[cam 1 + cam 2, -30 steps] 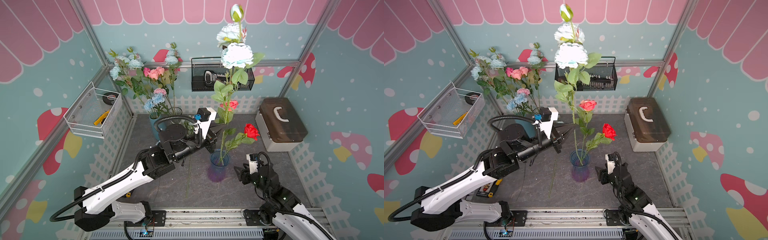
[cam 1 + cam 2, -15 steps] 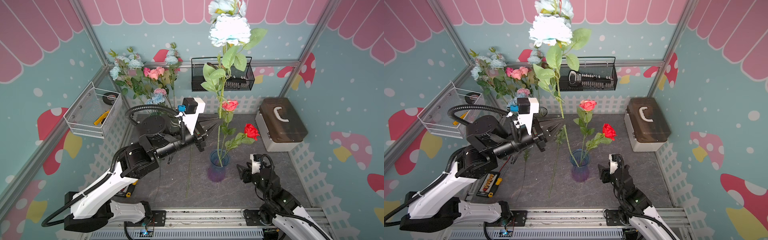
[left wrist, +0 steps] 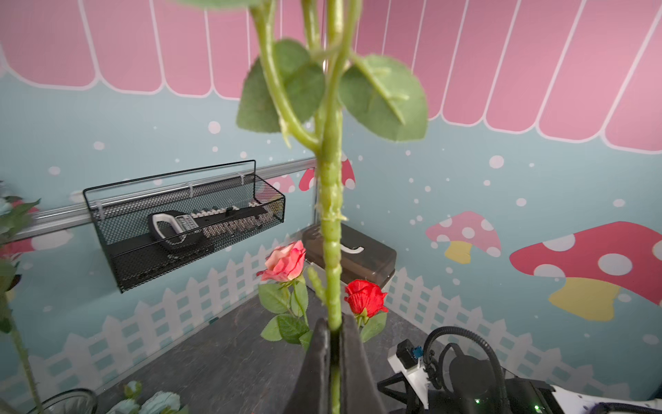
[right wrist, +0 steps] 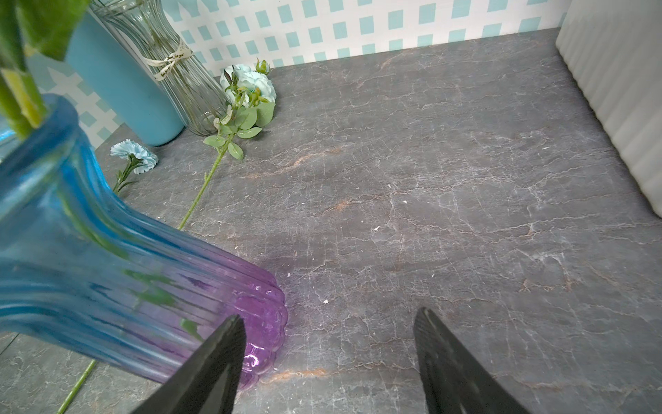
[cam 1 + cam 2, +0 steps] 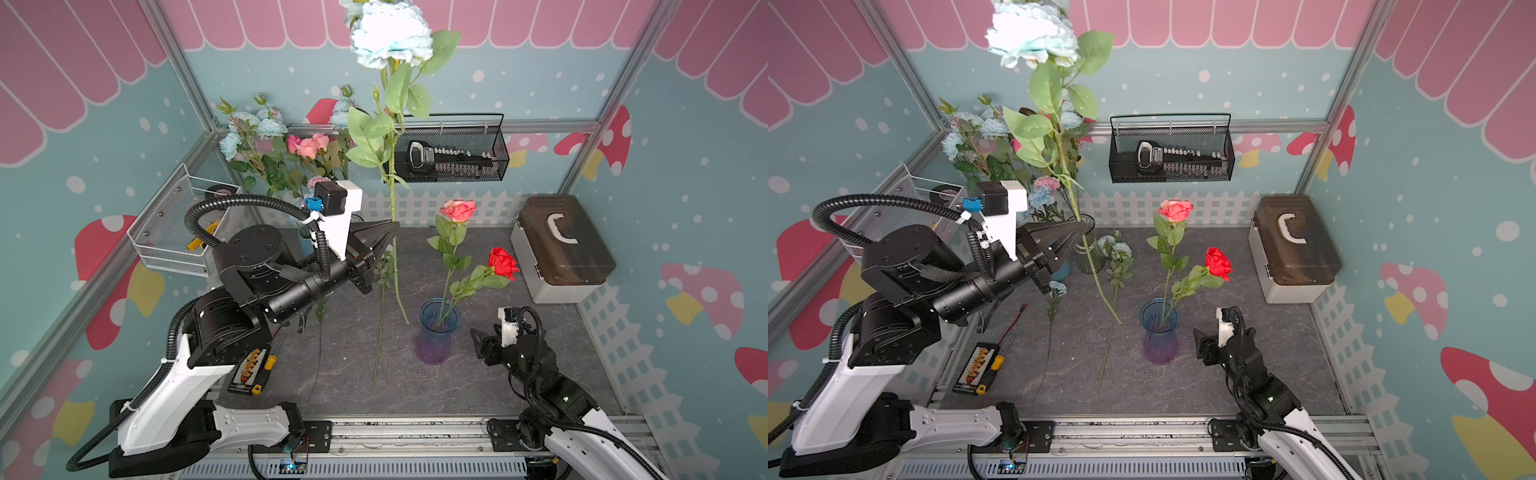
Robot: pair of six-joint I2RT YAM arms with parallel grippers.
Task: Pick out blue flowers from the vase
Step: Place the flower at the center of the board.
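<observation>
My left gripper (image 3: 336,322) is shut on the green stem of a tall blue flower (image 5: 390,37), seen in both top views with its big pale-blue head (image 5: 1032,35) near the ceiling. The stem's lower end hangs free just left of the vase (image 5: 434,336), outside its rim. The blue-to-purple glass vase (image 5: 1160,332) holds a coral rose (image 5: 457,210) and a red rose (image 5: 503,262). Two more blue flowers lie on the table, a leafy sprig (image 4: 250,82) and a carnation (image 4: 134,152). My right gripper (image 4: 327,315) stands open beside the vase's base.
A bouquet (image 5: 266,137) stands at the back left in a clear glass vase (image 5: 1088,249) and a blue pot (image 4: 121,86). A black wire basket (image 5: 449,153) hangs on the back wall. A brown-lidded box (image 5: 561,245) sits at the right, a screwdriver set (image 5: 249,370) at the front left.
My left gripper has risen and moved left with the blue flower, and the stem's end has come out of the vase. My right gripper has opened wider.
</observation>
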